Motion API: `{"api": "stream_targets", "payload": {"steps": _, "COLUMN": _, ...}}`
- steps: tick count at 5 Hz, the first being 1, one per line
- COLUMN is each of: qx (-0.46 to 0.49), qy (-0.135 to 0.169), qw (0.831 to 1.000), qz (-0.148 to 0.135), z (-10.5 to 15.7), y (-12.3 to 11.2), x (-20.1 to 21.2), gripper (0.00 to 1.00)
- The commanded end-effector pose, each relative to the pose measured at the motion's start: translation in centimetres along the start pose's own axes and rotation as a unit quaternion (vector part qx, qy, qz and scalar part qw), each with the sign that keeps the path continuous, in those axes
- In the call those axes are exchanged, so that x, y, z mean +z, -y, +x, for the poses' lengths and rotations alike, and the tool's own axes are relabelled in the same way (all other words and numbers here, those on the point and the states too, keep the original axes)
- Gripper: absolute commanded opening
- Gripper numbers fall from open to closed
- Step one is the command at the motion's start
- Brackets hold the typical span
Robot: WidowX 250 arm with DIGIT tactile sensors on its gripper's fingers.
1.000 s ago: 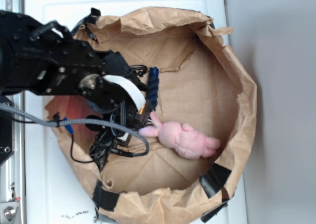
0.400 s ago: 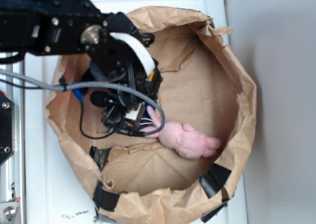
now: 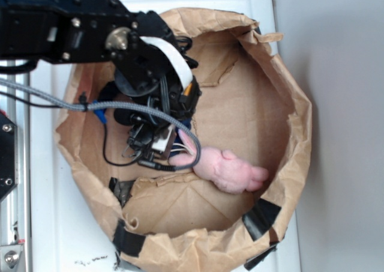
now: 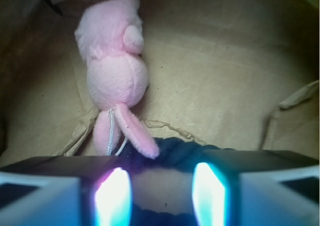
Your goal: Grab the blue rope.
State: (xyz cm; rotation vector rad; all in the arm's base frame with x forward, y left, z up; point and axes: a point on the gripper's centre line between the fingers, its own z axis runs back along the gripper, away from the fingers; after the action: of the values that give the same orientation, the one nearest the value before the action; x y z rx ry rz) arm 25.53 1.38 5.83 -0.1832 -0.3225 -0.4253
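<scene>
In the wrist view the blue rope [image 4: 186, 149] shows as a dark twisted strand lying across the bag floor just past my fingertips. Another stretch of it [image 4: 160, 219] runs along the bottom edge between the fingers. My gripper [image 4: 161, 192] is open, its two glowing fingers [image 4: 113, 196] standing either side of bare paper, low over the rope. A pink plush toy [image 4: 116, 71] lies just beyond, one ear resting on the rope. In the exterior view my gripper [image 3: 171, 141] sits inside the bag beside the plush toy [image 3: 228, 170], and the arm hides the rope.
A crumpled brown paper bag [image 3: 288, 104] with black tape patches [image 3: 261, 217] surrounds everything, its rolled rim standing up all round. It rests on a white surface [image 3: 54, 224]. A braided grey cable [image 3: 54, 101] loops from the arm across the bag's left side.
The arm has swung up and to the right in the exterior view, covering the blue rope that lay exposed a second ago. The plush toy has hardly moved.
</scene>
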Motion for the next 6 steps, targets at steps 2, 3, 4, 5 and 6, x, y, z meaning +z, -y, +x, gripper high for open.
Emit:
{"api": "stream_targets", "payload": {"steps": 2, "qx": -0.051, "qy": 0.003, "qw": 0.999, "qz": -0.005, "z": -1.0, "y": 0.9, "x": -0.3, "gripper": 1.00}}
{"api": "stream_targets", "payload": {"steps": 3, "qx": -0.074, "qy": -0.012, "qw": 0.997, "qz": -0.004, "z": -1.7, "y": 1.4, "x": -1.3, "gripper": 1.00}}
{"api": "stream_targets", "payload": {"steps": 4, "qx": -0.097, "qy": -0.019, "qw": 0.995, "qz": -0.007, "z": -2.2, "y": 2.4, "x": -1.8, "gripper": 1.00}}
{"api": "stream_targets", "payload": {"steps": 5, "qx": -0.104, "qy": -0.023, "qw": 0.994, "qz": -0.007, "z": -2.2, "y": 3.1, "x": -2.2, "gripper": 1.00}}
{"api": "stream_targets", "payload": {"steps": 6, "qx": -0.101, "qy": -0.029, "qw": 0.994, "qz": -0.012, "z": -1.9, "y": 2.9, "x": -3.3, "gripper": 1.00}}
